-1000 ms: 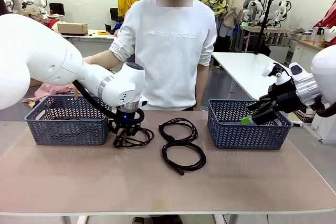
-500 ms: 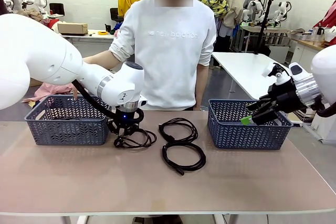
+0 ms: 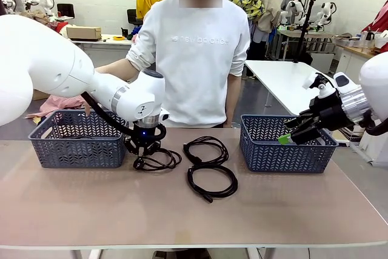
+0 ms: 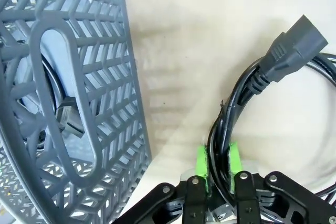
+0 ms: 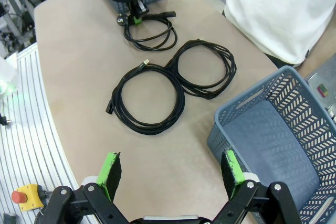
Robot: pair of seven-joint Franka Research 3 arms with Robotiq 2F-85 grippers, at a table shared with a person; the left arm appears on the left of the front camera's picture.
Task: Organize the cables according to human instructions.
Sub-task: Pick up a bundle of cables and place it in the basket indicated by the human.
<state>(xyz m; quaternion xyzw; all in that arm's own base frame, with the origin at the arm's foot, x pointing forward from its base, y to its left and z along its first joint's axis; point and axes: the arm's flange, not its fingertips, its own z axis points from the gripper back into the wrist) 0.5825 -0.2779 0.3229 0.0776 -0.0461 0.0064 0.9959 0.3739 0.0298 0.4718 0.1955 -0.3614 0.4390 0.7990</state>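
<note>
L gripper (image 4: 218,156) clamped on power cord coil (image 4: 233,103), which lies on table just beside left basket (image 3: 73,144). 2 more mid-table: person-side coil (image 5: 207,95), robot-side coil (image 5: 148,127). R gripper (image 5: 170,169) wide open, empty, by right basket (image 3: 285,153).

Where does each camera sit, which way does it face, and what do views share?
Front: fixed between the arms, facing the person across the table; both arms show.
Left wrist: looks down the left gripper, shut on a cable beside the left basket.
Right wrist: looks past the open right gripper over the table.
Shared: that cable, in all three.
</note>
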